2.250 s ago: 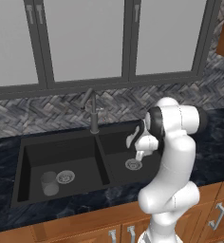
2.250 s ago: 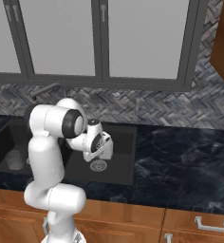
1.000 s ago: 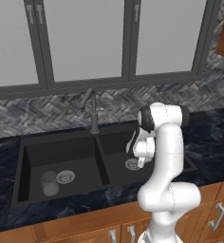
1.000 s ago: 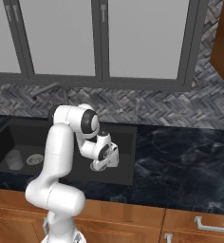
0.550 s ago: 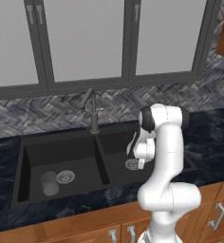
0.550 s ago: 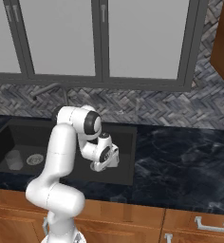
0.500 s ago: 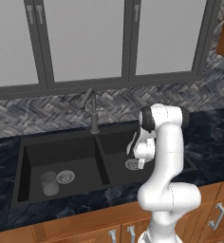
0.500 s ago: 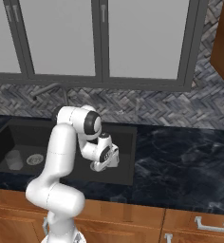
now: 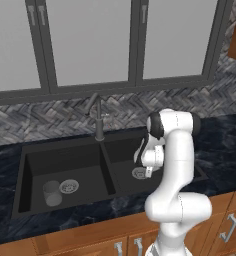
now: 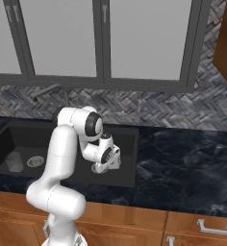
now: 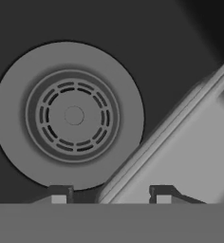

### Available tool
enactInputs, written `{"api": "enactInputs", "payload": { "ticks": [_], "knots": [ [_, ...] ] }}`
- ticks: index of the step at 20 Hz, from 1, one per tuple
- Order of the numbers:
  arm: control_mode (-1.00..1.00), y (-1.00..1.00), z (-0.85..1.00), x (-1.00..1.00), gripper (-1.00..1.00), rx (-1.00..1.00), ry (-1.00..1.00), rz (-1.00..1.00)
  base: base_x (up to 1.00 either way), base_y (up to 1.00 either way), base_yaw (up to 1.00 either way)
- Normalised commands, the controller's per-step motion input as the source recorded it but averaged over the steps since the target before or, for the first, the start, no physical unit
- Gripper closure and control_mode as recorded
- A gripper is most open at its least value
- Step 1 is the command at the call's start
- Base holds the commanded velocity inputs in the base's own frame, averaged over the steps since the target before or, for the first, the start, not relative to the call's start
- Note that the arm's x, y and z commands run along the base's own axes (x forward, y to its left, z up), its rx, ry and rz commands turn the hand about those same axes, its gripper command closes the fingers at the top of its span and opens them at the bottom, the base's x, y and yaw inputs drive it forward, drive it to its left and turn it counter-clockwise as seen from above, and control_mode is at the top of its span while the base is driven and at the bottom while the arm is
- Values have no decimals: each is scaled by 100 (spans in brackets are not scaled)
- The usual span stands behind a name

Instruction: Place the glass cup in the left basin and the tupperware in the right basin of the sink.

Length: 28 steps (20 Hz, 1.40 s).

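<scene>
The dark marble table (image 9: 5, 165) carries the black sink (image 9: 65, 147). In its left basin (image 9: 85, 165) the glass cup (image 9: 52, 193) stands upright beside the drain. Down in the right basin (image 9: 122, 167), the gripper (image 11: 109, 193) has its jaws parted, the pale tupperware (image 11: 190, 147) lying between them beside the silver drain (image 11: 69, 115); whether they touch it I cannot tell.

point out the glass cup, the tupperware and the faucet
glass cup (image 9: 52, 193), left base view, on its side wall
tupperware (image 11: 190, 152), hand view, on its pale flat face
faucet (image 9: 98, 125), left base view, on its upright stem
</scene>
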Motion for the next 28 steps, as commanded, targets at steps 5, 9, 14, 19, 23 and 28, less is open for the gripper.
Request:
{"api": "enactInputs", "payload": {
  "ticks": [5,9,14,19,23,28],
  "knots": [
    [-100,0,0,0,-100,0,0,0,0,0,0],
    [-100,-1,14,0,-100,0,0,0,0,0,0],
    [-100,-1,28,-3,-100,0,-2,0,0,0,0],
    [-100,0,43,-9,-100,0,-1,0,0,0,0],
    [-100,0,58,-20,-100,0,0,0,0,0,0],
    [-100,0,60,-31,-100,0,0,0,0,0,0]
  ]
}}
